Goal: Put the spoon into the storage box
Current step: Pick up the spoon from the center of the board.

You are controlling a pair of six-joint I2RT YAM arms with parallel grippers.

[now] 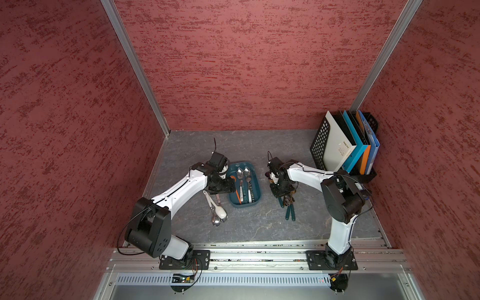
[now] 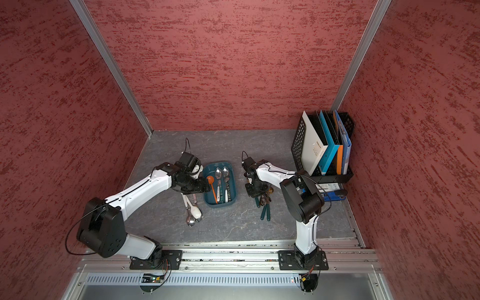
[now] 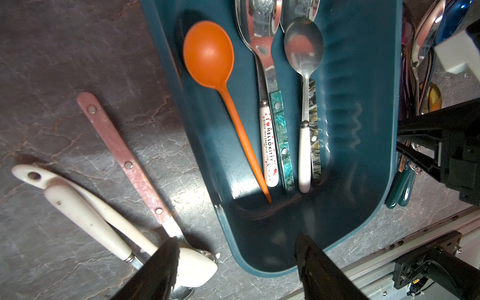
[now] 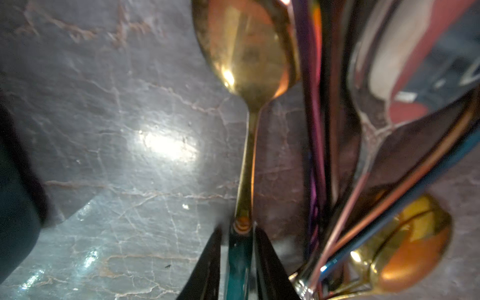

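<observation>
Closest to the lens in the right wrist view, the right hand [image 4: 237, 233] sat at the lower middle of the frame. Its two black fingers [image 4: 207, 259] were still closing on either side of the teal handle of a gold-bowled spoon [image 4: 246, 52]. The spoon's bowl pointed toward the top of the frame over the grey marbled desk [image 4: 117, 155]. Blur hid whether the spoon was clear of the desk. Just to its right lay a tangle of other shiny spoons [image 4: 389, 130].

In the left wrist view the left hand [image 3: 237, 239] stood wide open and held nothing. One finger [image 3: 161, 267] was over a white ceramic spoon [image 3: 104, 215] on the desk, the other over the end wall of the storage box [image 3: 363, 104]. Inside the box lay an orange spoon [image 3: 207, 54], a Hello Kitty spoon [image 3: 268, 145] and a white-handled spoon [image 3: 304, 49], side by side lengthwise. A pink-handled spoon [image 3: 117, 145] lay outside it, beside the white one.

In both top views the storage box [image 1: 255, 181] [image 2: 233, 187] sat in the middle of the desk, between the two arms. A black mesh file rack [image 1: 318, 145] holding folders stood at the right of the frame.
</observation>
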